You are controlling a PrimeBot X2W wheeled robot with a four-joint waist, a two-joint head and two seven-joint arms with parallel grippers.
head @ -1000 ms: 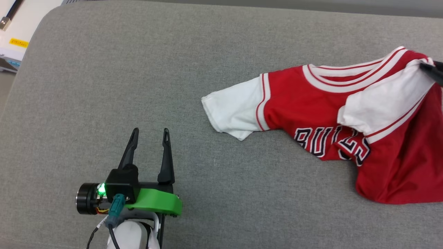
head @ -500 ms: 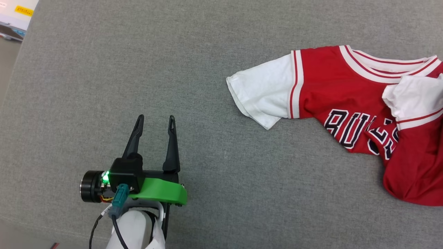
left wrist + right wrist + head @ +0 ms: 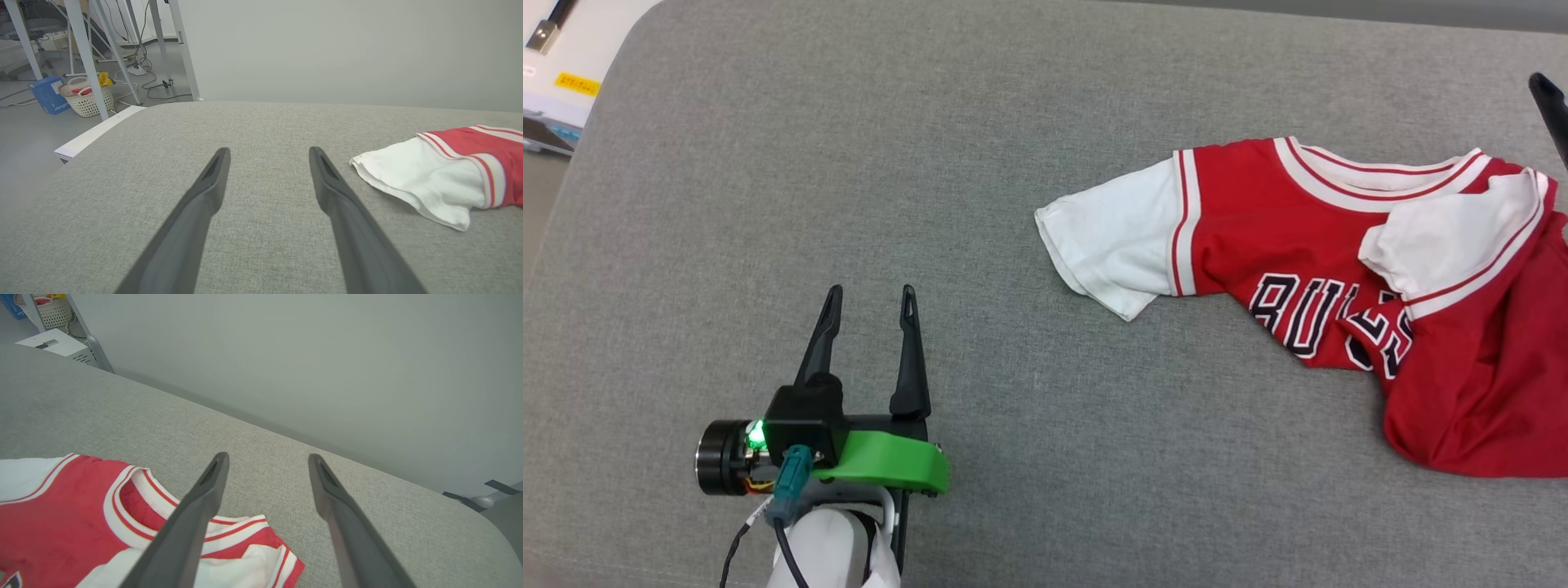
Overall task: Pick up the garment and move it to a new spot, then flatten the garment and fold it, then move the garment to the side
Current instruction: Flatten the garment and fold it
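Note:
The garment (image 3: 1339, 261), a red jersey with white sleeves and black "BULLS" lettering, lies crumpled on the right half of the grey padded surface (image 3: 1013, 122). One white sleeve points left and the other is folded over the chest. My left gripper (image 3: 867, 292) hovers open and empty at the lower left, well apart from the sleeve. The left wrist view shows this gripper (image 3: 268, 151) open, with the white sleeve (image 3: 421, 183) to its right. One finger (image 3: 1552, 106) of my right gripper shows at the far right edge, above the collar. My right gripper (image 3: 268, 456) is open over the garment's collar (image 3: 135, 506), holding nothing.
A white device (image 3: 556, 73) sits beyond the surface's rounded far-left corner. In the left wrist view a white basket (image 3: 88, 98), a blue box (image 3: 47, 96) and metal table legs (image 3: 83, 53) stand on the floor past the edge. A plain grey wall (image 3: 306, 355) runs behind the surface.
My right gripper has opened and let go of the garment's right shoulder, which has dropped onto the surface. That gripper has lifted clear of the cloth. The head camera has shifted; the left gripper stays open.

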